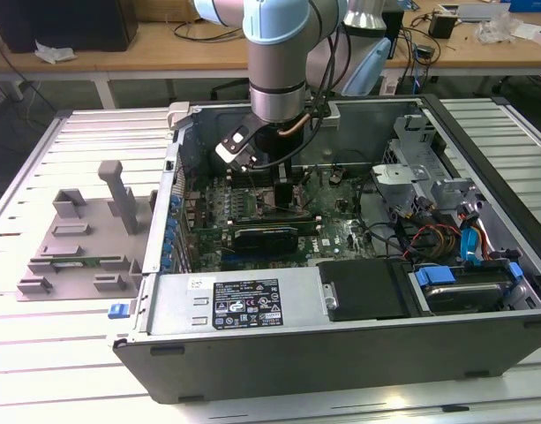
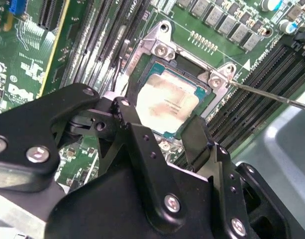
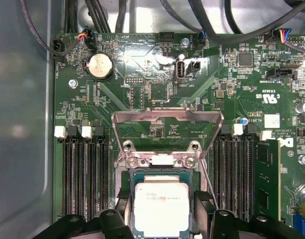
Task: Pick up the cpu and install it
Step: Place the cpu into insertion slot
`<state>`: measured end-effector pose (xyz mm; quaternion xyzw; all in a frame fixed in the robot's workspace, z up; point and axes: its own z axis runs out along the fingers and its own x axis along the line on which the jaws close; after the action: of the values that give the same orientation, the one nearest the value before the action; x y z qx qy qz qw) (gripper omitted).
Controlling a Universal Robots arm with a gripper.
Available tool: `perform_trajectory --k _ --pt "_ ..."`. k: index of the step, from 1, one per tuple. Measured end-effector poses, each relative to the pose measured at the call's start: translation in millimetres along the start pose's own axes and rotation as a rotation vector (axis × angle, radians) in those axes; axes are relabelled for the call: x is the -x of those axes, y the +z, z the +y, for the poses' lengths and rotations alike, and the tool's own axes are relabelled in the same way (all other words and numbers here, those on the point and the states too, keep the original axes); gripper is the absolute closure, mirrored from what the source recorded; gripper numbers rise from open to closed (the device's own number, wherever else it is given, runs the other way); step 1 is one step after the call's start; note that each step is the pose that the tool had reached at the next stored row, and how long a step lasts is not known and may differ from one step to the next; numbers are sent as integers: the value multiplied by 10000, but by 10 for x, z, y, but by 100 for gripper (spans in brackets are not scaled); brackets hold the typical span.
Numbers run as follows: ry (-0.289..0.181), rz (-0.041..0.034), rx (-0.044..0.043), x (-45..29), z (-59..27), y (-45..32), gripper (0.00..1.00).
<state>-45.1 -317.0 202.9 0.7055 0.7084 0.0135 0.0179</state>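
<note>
Gripper is spread open around the cpu in its socket; it looks light, stiff and fragile, so grab the edges only.

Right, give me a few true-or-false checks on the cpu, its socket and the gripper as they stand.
1. The cpu lies within the socket on the motherboard, silver top up. True.
2. The socket's metal load plate is closed over the cpu. False: it is swung open and leaves the cpu's top bare.
3. The gripper hangs over the grey fixture tray. False: it is inside the computer case, right above the cpu; the tray lies outside the case at the exterior view's left.
4. A round coin battery sits on the motherboard. True.
</note>
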Motion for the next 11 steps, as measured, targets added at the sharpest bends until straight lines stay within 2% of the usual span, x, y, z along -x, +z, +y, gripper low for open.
perform_trajectory --k 3,7,11 --pt "0 -4 -3 1 0 -6 38" --pt "0 -1 -1 1 4 -83 38" --pt "0 -2 -1 1 4 -85 38"
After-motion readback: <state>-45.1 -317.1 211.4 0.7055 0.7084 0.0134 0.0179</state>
